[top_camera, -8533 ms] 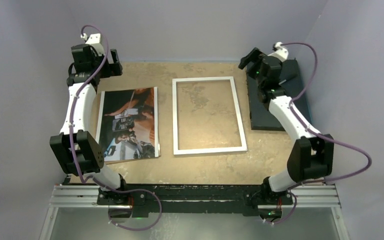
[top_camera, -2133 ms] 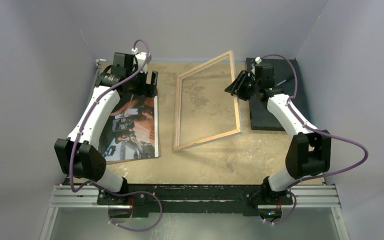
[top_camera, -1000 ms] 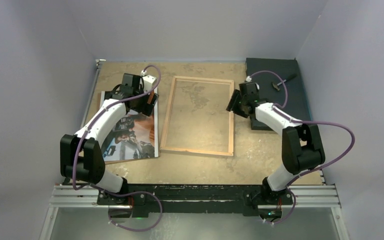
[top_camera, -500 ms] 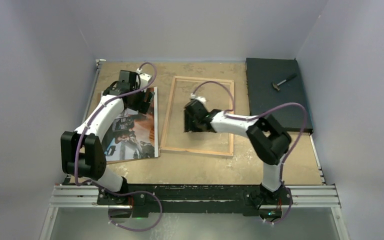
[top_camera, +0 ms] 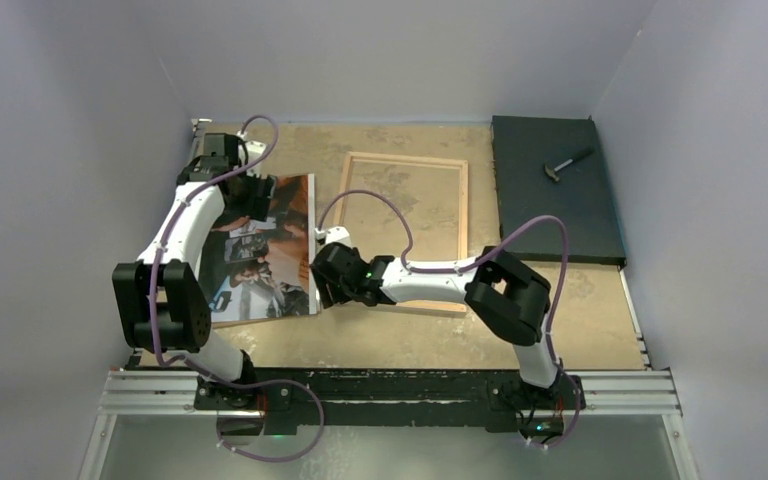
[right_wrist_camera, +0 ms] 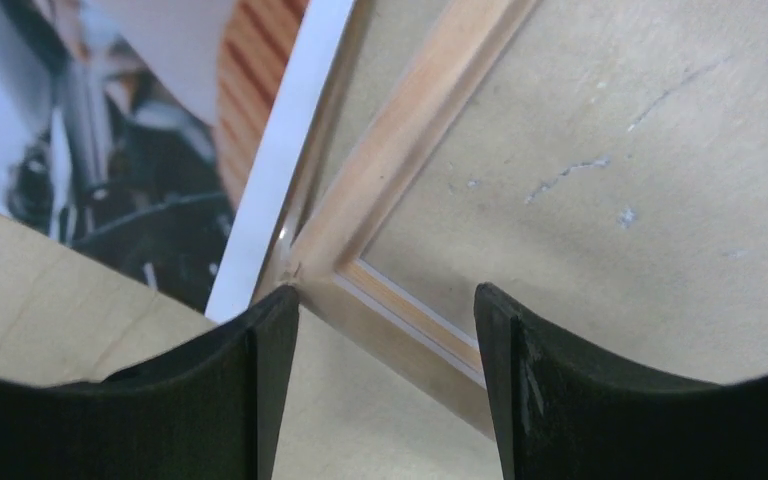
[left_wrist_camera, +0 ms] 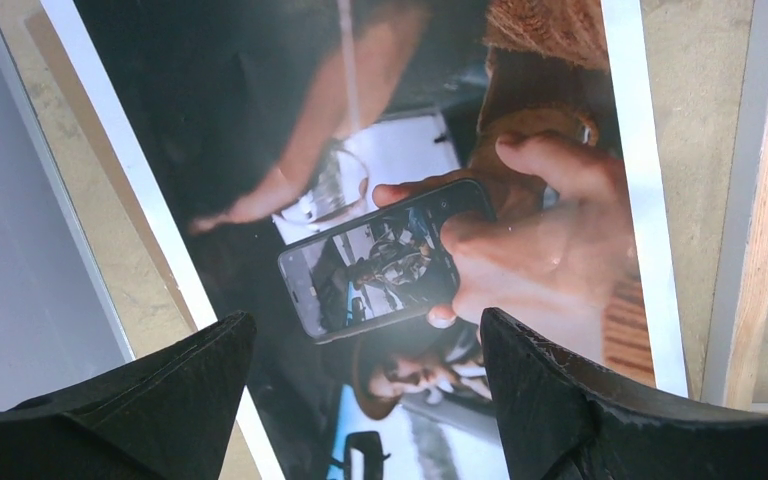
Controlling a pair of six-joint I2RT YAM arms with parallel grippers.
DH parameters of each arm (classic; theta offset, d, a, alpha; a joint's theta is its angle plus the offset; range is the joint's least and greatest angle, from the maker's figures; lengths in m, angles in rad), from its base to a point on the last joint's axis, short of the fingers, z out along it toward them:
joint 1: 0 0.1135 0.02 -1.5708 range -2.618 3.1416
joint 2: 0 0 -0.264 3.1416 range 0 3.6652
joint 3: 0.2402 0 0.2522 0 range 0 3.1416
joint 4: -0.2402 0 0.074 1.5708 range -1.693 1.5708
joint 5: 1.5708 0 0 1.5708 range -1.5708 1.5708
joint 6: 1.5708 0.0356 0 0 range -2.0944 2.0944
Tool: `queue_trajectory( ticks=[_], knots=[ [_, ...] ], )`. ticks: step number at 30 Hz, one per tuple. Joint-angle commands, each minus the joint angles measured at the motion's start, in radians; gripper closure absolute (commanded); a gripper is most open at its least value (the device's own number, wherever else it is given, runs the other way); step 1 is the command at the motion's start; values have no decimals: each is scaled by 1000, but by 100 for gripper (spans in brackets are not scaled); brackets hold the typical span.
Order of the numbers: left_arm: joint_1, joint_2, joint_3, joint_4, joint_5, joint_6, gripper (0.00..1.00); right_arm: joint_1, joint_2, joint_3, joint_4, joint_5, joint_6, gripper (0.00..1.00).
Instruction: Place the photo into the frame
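Observation:
The photo [top_camera: 260,250] lies picture-up at the left, dark and orange-brown with a white border. It fills the left wrist view [left_wrist_camera: 390,200]. The frame [top_camera: 460,230] lies flat beside it, wood-coloured back up. My left gripper [top_camera: 252,202] hovers open and empty over the photo's far half, and its jaws [left_wrist_camera: 365,400] stand wide apart. My right gripper [top_camera: 323,283] is open and empty at the frame's near-left corner [right_wrist_camera: 345,265], one finger [right_wrist_camera: 250,370] on each side of the corner. The photo's white border [right_wrist_camera: 280,150] shows next to that corner.
A black slab [top_camera: 560,210] lies at the right with a small hammer [top_camera: 567,165] on it. A brown board [top_camera: 260,319] sticks out under the photo's near edge. Grey walls close in left, right and behind. The frame's rail [left_wrist_camera: 760,180] shows right of the photo.
The frame was turned over onto its front, wood back up. My right gripper let go and swept from its right edge to its near-left corner. My left gripper shifted left over the photo.

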Motion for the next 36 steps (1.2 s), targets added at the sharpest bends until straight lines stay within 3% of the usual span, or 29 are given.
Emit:
queue_trajectory(
  ticks=[1, 11, 13, 16, 20, 22, 28, 36],
  knots=[
    [-1, -51, 9, -8, -4, 20, 19, 4, -64, -118, -5, 43, -26, 34],
    [-1, -87, 18, -23, 12, 17, 19, 3, -224, -348, -38, 16, -25, 45],
    [-1, -93, 18, -29, 12, 14, 19, 3, -266, -370, -55, -16, -76, 41],
    [0, -108, 16, -35, 12, 15, 19, 3, -304, -358, -92, -26, -131, 24],
    [-1, -130, 2, -37, 12, 24, 19, -24, -321, -251, -101, -20, -127, 8],
    [0, -138, -2, -38, 12, 26, 19, -70, -280, -163, -126, 7, -65, 6],
    [-1, -155, 2, -52, 12, 38, 18, -199, -110, 31, -154, 94, 71, 7],
    [2, -160, 2, -61, -11, 47, 16, -255, 154, 295, -178, 133, 42, 12]
  ],
)
